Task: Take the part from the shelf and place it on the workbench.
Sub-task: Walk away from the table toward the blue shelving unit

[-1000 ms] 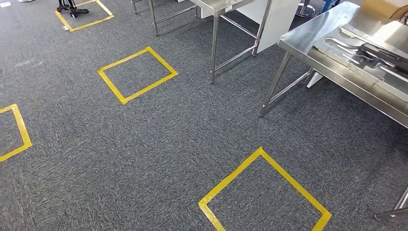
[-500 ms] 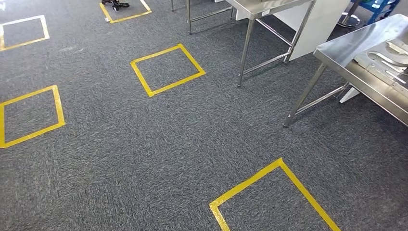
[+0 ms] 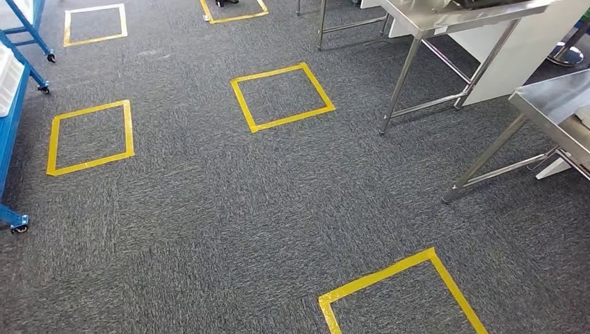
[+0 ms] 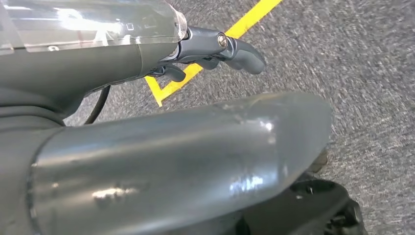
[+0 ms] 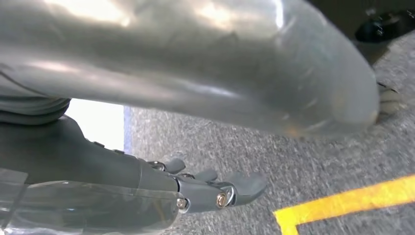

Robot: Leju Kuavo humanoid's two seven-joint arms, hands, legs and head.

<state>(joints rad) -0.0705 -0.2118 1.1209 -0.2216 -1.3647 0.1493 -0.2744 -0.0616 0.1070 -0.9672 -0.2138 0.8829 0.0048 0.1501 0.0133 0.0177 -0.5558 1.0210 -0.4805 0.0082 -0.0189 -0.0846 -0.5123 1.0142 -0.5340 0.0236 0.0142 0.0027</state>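
Observation:
A blue wheeled shelf [image 3: 15, 104] comes in at the left edge of the head view, with a white bin [image 3: 5, 78] on it. One corner of the steel workbench [image 3: 556, 104] shows at the right edge. My left hand [image 4: 215, 49] hangs over the grey carpet with its fingers apart, holding nothing. My right hand [image 5: 215, 188] also hangs above the carpet, fingers loosely extended and holding nothing. What lies in the bin cannot be made out.
A second steel table [image 3: 445, 10] with a white panel [image 3: 518, 59] stands at the back right. Yellow tape squares [image 3: 282, 96] mark the grey carpet, one close in front [image 3: 389, 278]. Another blue frame [image 3: 31, 24] stands at the far left.
The camera has turned left: the tables and tape squares slid right, the workbench with its metal parts has almost left the picture, and the blue shelf has come in at the left.

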